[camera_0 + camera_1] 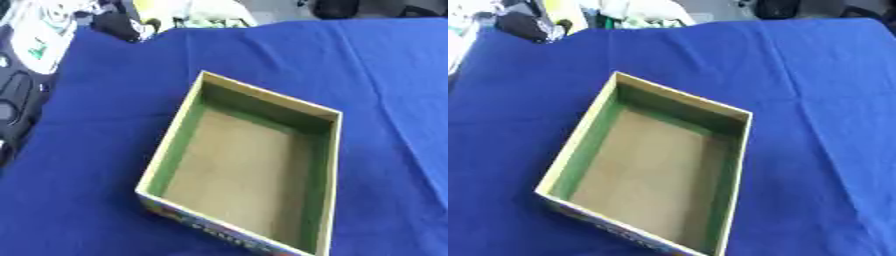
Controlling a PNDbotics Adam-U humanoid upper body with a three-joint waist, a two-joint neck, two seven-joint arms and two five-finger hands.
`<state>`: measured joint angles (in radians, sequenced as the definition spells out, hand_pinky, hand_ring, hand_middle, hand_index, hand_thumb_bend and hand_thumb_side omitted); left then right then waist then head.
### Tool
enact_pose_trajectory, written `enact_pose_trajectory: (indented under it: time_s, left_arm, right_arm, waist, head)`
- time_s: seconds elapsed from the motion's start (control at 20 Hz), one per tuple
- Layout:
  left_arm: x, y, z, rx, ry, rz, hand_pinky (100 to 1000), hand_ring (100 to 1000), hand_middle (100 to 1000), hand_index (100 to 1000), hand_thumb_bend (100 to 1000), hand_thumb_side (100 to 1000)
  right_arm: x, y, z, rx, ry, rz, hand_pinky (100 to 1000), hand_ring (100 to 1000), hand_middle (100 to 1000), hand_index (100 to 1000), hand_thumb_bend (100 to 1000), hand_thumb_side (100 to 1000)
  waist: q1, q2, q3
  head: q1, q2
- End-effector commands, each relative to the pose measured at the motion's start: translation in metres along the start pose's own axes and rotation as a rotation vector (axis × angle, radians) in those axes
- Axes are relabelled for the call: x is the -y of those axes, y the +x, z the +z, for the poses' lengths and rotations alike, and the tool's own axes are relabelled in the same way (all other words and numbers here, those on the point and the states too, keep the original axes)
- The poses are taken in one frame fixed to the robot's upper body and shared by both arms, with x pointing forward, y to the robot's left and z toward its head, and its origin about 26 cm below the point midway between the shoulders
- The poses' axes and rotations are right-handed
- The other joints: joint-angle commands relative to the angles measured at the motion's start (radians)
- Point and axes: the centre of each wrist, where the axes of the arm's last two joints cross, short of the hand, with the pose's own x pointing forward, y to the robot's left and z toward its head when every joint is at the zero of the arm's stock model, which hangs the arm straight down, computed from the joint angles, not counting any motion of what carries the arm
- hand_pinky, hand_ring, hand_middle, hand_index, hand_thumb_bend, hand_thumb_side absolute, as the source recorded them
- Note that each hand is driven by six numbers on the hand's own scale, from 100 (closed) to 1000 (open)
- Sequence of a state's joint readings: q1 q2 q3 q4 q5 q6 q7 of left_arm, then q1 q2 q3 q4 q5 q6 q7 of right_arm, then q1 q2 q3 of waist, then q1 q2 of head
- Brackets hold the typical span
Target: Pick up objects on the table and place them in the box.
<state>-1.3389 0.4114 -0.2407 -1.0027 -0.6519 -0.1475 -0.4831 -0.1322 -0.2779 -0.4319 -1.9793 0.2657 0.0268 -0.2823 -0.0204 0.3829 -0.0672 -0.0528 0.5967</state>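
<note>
We begin at the fingers, and there is little to report. We cannot make out our hands in either eye view, so we cannot say whether they are released, clenched or holding anything. A bulky dark shape (17,100) runs along the left edge of the left eye view, but we cannot tell what it is.

Directly below our gaze is the open rectangular cardboard box (262,107). It has green inner walls, a plain brown floor and a colourfully printed outer face on its near end. It stands upright with its mouth up and nothing inside. Its long axis runs from near us to far, and the far end leans a little to our right. With the box about midway across the view, we judge that it favours neither arm.

The box rests on a wrinkled deep blue tablecloth (385,75), and no loose object lies on the part of the cloth we can see. Past the far left edge of the cloth is a jumble of white and yellowish things (131,22), too unclear to name. If the pieces to collect are there, we judge the left arm nearer to them.
</note>
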Motion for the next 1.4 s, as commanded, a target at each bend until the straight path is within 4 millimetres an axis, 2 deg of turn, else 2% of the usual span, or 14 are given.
enact_pose_trajectory:
  time_s: [0.05,0.3,0.45,0.55,0.9,1.2,1.4]
  left_arm:
    - [-0.023,0.04,0.011,0.14,0.042,-0.134,636,792,912,845,100,278]
    - [-0.02,0.106,0.029,0.32,0.061,-0.246,617,773,874,848,100,232]
    - [-0.011,0.133,0.04,0.4,0.031,-0.243,620,776,885,838,100,252]
    - [-0.005,0.145,0.047,0.437,0.002,-0.198,613,767,888,812,100,276]
    - [0.017,0.161,0.063,0.438,-0.113,-0.066,587,747,900,780,100,308]
    - [0.048,0.162,0.054,0.426,-0.212,-0.011,581,740,906,762,100,332]
    - [0.075,0.155,0.045,0.399,-0.298,0.018,577,739,913,756,100,352]
  right_arm:
    - [0.008,0.008,-0.008,0.045,-0.012,0.019,584,627,545,799,100,1000]
    - [0.008,0.008,-0.009,0.051,-0.011,0.022,586,628,547,799,100,1000]
    - [0.009,0.009,-0.009,0.055,-0.01,0.026,587,629,547,799,100,1000]
    - [0.009,0.009,-0.01,0.059,-0.009,0.027,587,629,548,799,100,1000]
    - [0.009,0.009,-0.01,0.059,-0.003,0.024,588,630,549,800,100,1000]
    - [0.007,0.009,-0.009,0.056,-0.001,0.016,589,631,550,801,100,1000]
    - [0.007,0.009,-0.009,0.054,-0.003,0.011,589,631,550,801,100,1000]
  waist:
    - [-0.001,-0.031,0.002]
    - [-0.002,-0.039,0.005]
    - [-0.002,-0.043,0.007]
    - [-0.002,-0.046,0.01]
    - [-0.003,-0.045,0.019]
    - [-0.008,-0.04,0.016]
    - [-0.008,-0.036,0.012]
  head:
    - [-0.008,0.002]
    - [-0.01,-0.001]
    - [-0.016,0.003]
    - [-0.023,0.008]
    - [-0.039,0.018]
    - [-0.035,0.019]
    - [-0.034,0.024]
